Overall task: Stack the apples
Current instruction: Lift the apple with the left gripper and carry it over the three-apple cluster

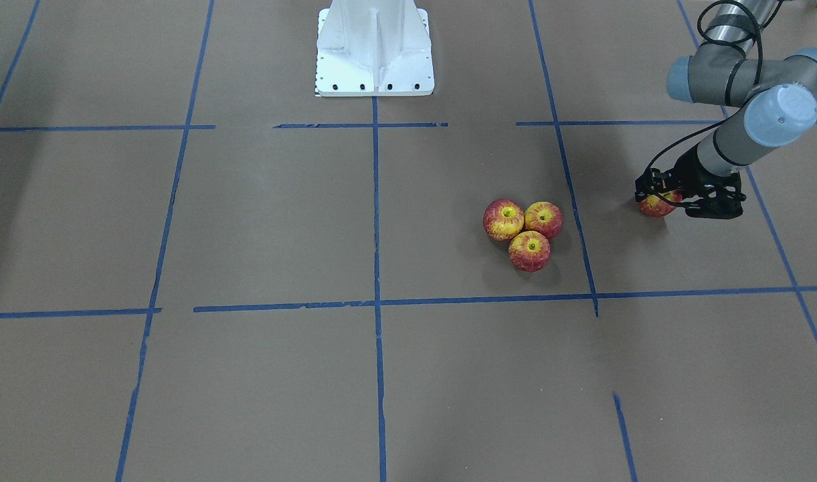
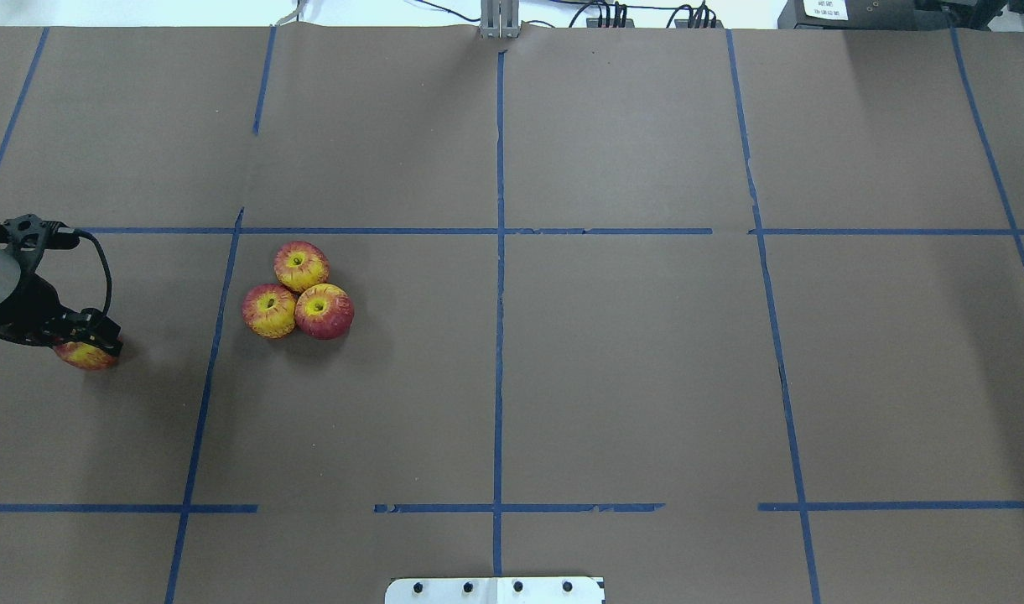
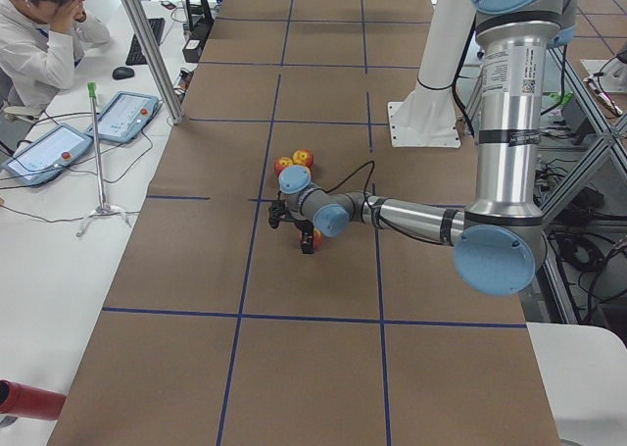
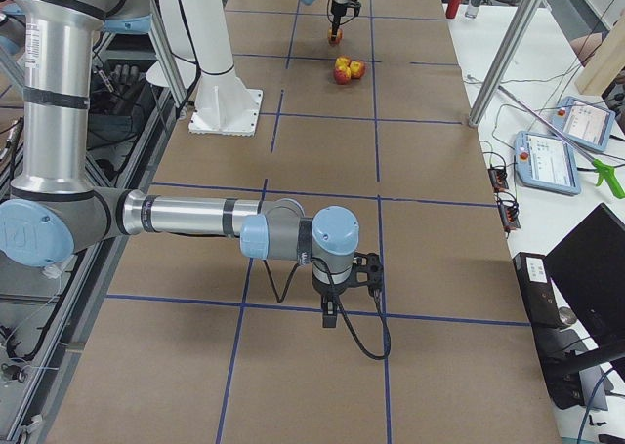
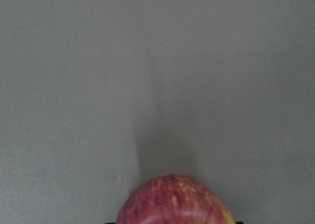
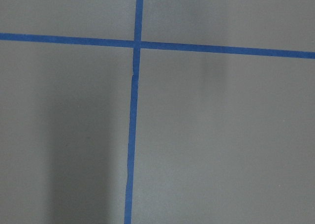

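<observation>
Three red-and-yellow apples (image 1: 529, 251) sit touching in a tight cluster on the brown table, stem dimples up; the cluster also shows in the overhead view (image 2: 301, 265). My left gripper (image 1: 661, 199) is to the cluster's side, at the table's left end (image 2: 82, 346), pointing down and closing around the fourth apple (image 1: 657, 206), low over the table. That apple fills the bottom edge of the left wrist view (image 5: 174, 200). My right gripper (image 4: 332, 312) shows only in the exterior right view, far from the apples; it is open.
Blue tape lines (image 2: 499, 252) divide the brown paper table into squares. The white robot base (image 1: 375, 50) stands at the table's middle edge. An operator (image 3: 39, 34) sits at a side table with tablets beyond the far edge.
</observation>
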Robot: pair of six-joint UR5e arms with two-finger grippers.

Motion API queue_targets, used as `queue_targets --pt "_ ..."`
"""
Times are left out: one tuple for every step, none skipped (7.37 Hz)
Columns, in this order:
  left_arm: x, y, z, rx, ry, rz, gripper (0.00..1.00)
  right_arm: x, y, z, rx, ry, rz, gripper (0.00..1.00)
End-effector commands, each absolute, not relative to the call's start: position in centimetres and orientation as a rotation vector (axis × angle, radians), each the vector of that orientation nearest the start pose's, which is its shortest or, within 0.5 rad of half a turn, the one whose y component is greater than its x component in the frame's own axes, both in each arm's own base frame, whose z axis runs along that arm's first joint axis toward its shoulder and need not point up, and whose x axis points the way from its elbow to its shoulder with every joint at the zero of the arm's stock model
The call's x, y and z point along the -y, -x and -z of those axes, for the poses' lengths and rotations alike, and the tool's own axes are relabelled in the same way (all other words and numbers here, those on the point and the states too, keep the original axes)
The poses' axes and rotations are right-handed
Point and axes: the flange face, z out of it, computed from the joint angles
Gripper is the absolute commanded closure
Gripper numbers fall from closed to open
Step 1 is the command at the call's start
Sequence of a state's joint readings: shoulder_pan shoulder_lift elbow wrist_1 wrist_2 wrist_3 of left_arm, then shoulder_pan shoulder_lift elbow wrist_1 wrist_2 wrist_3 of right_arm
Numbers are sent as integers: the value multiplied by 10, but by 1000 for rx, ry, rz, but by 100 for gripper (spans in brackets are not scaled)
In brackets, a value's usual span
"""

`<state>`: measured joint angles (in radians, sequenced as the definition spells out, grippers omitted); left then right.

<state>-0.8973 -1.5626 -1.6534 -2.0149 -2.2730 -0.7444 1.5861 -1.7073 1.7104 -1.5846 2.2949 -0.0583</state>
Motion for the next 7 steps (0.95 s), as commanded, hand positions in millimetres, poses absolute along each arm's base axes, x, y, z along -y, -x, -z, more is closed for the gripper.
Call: queue_targets --pt "440 -261 -493 -889 24 -124 100 432 -74 -658 725 -16 37 0" --pt "471 -283 -431 -901 15 -120 100 432 -74 -658 724 -16 37 0" --pt "496 -311 -370 -923 31 -59 100 432 -74 -658 724 -16 37 0" --pt "507 -332 -342 -942 60 3 100 432 -74 -658 724 -16 37 0" --pt "503 -349 -330 -946 63 -4 100 432 -74 -658 724 -16 37 0" --pt "502 -356 -332 -934 59 -1 100 432 -74 -658 724 -16 37 0" --pt "509 -366 -344 -883 26 20 100 432 -74 -658 724 -16 37 0"
